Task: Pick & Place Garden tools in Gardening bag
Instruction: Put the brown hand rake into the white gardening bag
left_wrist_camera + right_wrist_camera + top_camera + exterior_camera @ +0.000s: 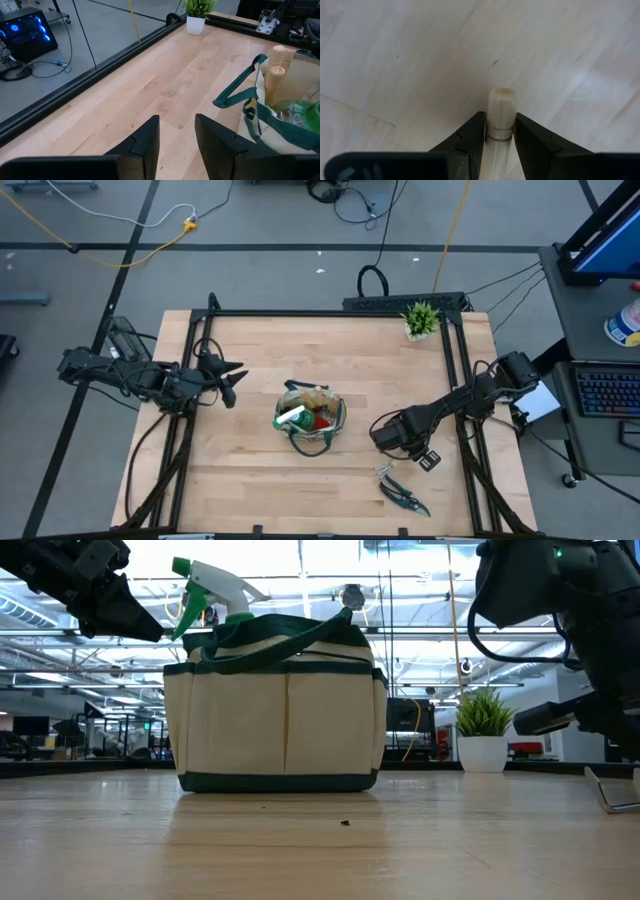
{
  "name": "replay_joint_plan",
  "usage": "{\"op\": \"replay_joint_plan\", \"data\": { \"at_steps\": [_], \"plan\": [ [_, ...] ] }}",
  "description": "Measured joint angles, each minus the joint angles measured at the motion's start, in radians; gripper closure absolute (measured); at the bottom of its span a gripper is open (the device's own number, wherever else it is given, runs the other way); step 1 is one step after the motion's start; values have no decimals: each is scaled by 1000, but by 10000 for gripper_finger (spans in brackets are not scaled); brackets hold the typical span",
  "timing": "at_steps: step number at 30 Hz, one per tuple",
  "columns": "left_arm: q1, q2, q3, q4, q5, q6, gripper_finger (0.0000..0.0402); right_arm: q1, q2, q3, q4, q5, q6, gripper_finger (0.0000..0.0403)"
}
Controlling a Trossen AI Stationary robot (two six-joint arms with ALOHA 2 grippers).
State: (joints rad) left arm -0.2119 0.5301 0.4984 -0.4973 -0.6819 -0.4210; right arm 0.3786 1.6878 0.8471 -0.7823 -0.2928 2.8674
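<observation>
the gardening bag [311, 420] stands upright near the middle of the surface [330, 360], between the two tools and apart from both. it is a boxy khaki fabric tote with dark green trim along base and rim, stitched front pockets and looped green handles. it is already loaded: pale rounded wooden handles [276, 75] stand at one end, a green-and-white spray bottle [212, 590] pokes its trigger head above the rim, and a red item [320, 421] lies inside beside it.

the right tool [498, 131] is on the bag's right, low over the surface. its two dark, wedge-shaped fingers are partly closed around a pale, smooth wooden handle [501, 112] with a rounded end and a turned groove; the handle sits squarely between the pads, not yet gripped.

just beyond the right tool, toward the surface's front edge, dark pruning shears [404, 496] lie flat, with a small metal piece [384, 472] close by them.

the left tool [177, 137] is on the bag's left, raised off the surface, fingers pointing toward the bag. its jaws stand partly apart with a narrow gap, and nothing is between them.

the surface is light butcher-block wood with fine plank seams, bordered by a black metal frame. a small potted green plant [421, 319] in a white pot sits at the far right corner, well away from both tools.
</observation>
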Motion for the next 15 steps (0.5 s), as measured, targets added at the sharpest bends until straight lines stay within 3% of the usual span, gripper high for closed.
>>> {"op": "replay_joint_plan", "data": {
  "at_steps": [15],
  "plan": [
    [0, 0, 0, 0, -30, -3, 273, 9, -1, 0, 34, 32, 12, 303]
  ]
}}
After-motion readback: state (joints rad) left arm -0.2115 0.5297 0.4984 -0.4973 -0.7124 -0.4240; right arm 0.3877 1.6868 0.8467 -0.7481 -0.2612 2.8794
